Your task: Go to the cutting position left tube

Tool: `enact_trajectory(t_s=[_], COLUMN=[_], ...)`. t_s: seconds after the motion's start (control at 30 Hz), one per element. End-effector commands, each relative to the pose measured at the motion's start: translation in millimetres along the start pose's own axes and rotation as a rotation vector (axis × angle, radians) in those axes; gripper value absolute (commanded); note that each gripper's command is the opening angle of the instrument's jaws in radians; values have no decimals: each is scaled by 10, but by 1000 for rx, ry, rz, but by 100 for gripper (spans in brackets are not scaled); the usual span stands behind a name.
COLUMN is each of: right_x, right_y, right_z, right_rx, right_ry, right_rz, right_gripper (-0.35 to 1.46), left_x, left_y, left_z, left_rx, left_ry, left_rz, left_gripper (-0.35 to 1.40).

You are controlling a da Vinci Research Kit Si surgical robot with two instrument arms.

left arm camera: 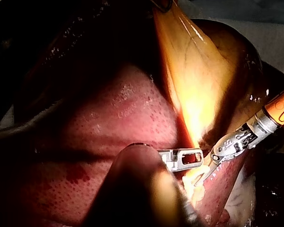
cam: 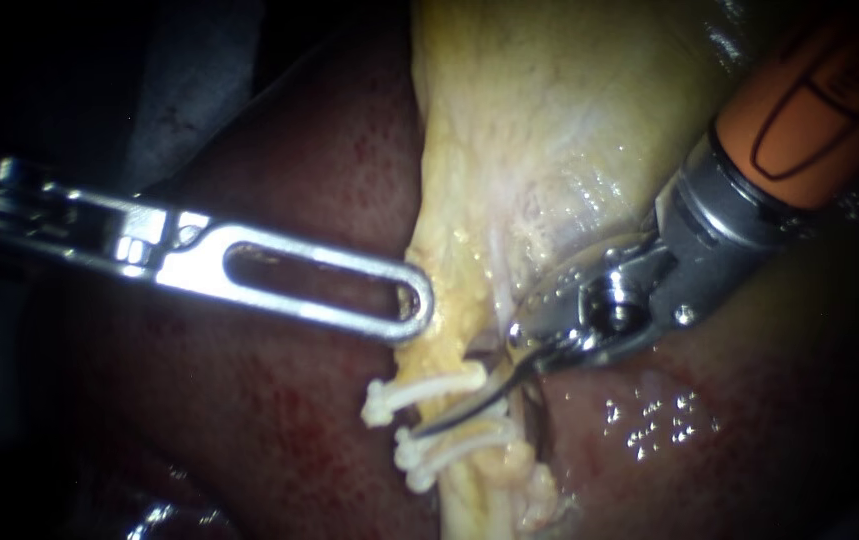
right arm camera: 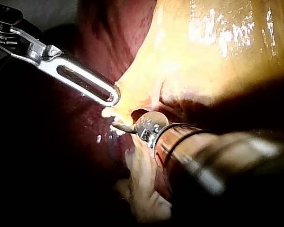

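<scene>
1. Left instrument (cam: 414,300): slotted jaws, entering over bare dark liver (cam: 279,430). The jaws are pressed together on the pale edge of the gallbladder (cam: 549,120), just above the clips. Open liver lies below and to the left of its shaft.

2. Tube (cam: 489,470): a pale strand running down from the gallbladder's narrow end, at the view's lower centre. Three white clips (cam: 419,392) cross it, one upper and two lower close together, leaving a short bare stretch between.

3. Right instrument (cam: 474,400): curved blades, parted. The thin dark blade lies across the tube in the bare stretch between the clips, and the broader blade sits above, against the tissue. Its wrist sits close to the gallbladder wall. Glistening liver lies free beneath it.

4. Left wrist view: the gallbladder (left arm camera: 199,71) rises off the liver as a taut, lit sheet. The view's own shaft covers part of the clips.

5. Right wrist view: the blade, round joint and shaft show, the blade just beside the left jaw tip (right arm camera: 114,98). The tube runs down to the left of the shaft.
</scene>
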Motion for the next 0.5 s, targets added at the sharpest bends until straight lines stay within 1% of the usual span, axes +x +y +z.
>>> enact_trajectory(t_s=[0.03, 0.5], right_x=[0, 0], right_y=[0, 0], right_z=[0, 1], right_rx=[0, 0], right_ry=[0, 0], right_rz=[0, -1], right_gripper=[27, 26], left_x=[0, 0], left_y=[0, -1], left_z=[0, 0], left_rx=[0, 0], left_ry=[0, 0], left_rz=[0, 0], left_gripper=[-35, -35])
